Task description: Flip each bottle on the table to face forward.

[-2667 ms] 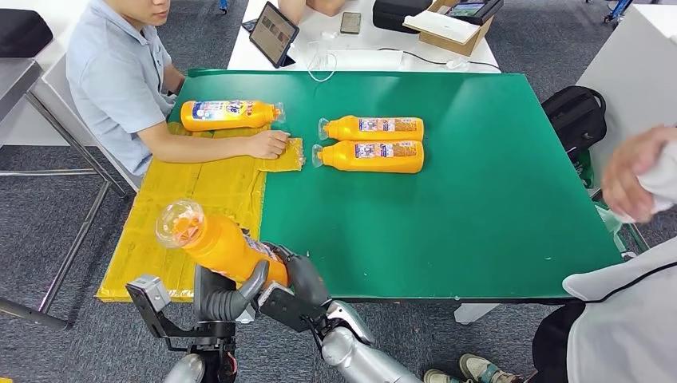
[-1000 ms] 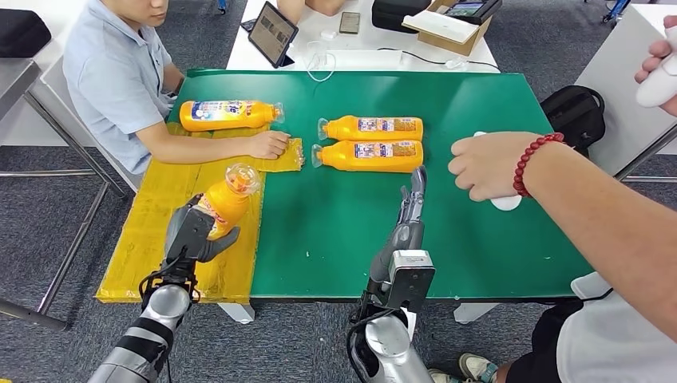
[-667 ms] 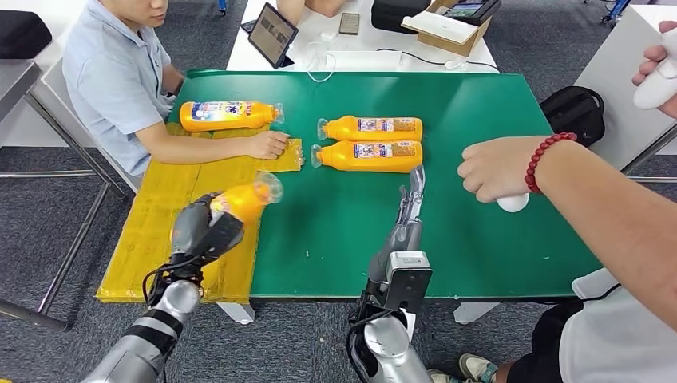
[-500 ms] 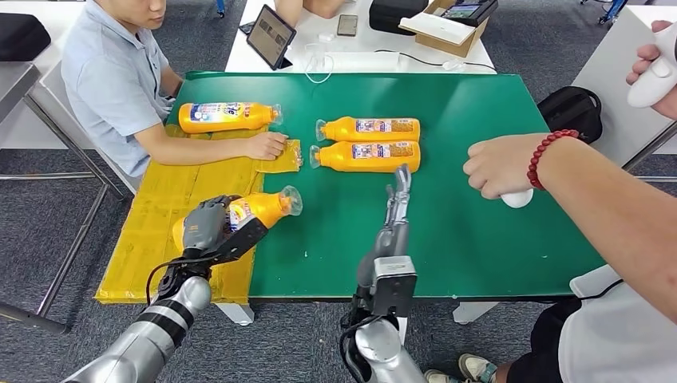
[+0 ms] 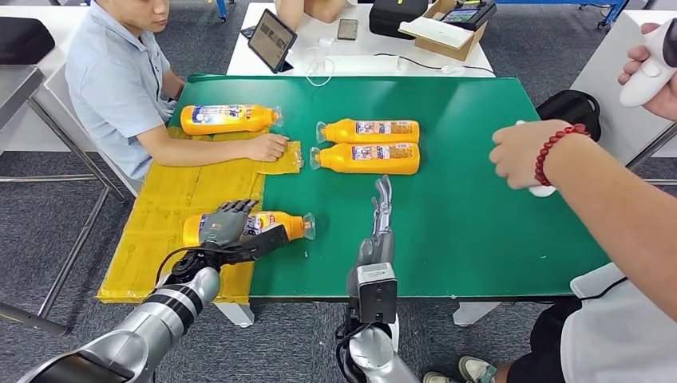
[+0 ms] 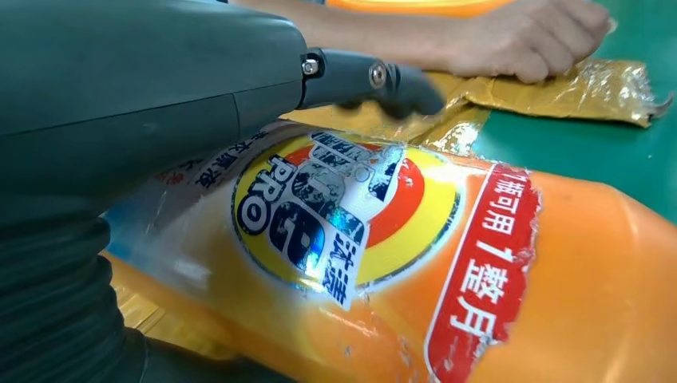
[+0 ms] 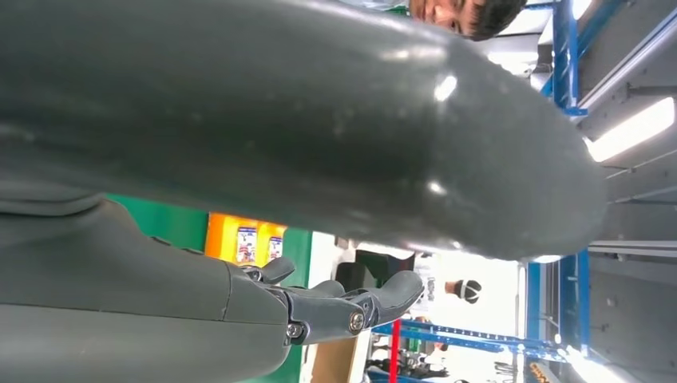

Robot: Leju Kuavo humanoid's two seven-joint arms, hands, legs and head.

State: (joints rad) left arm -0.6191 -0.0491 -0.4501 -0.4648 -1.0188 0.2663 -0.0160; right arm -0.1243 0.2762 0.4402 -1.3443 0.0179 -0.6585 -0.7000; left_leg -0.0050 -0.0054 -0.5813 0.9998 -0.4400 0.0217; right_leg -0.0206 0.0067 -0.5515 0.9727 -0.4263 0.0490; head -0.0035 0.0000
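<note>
head: left robot hand open over orange detergent bottle lying at near-left counter edge, cap rightward; glossy, likely heavy, best held mid-body; right robot hand empty, fingers straight; room to its right | left wrist: label faces camera | right wrist: fingers apart, nothing held
</note>
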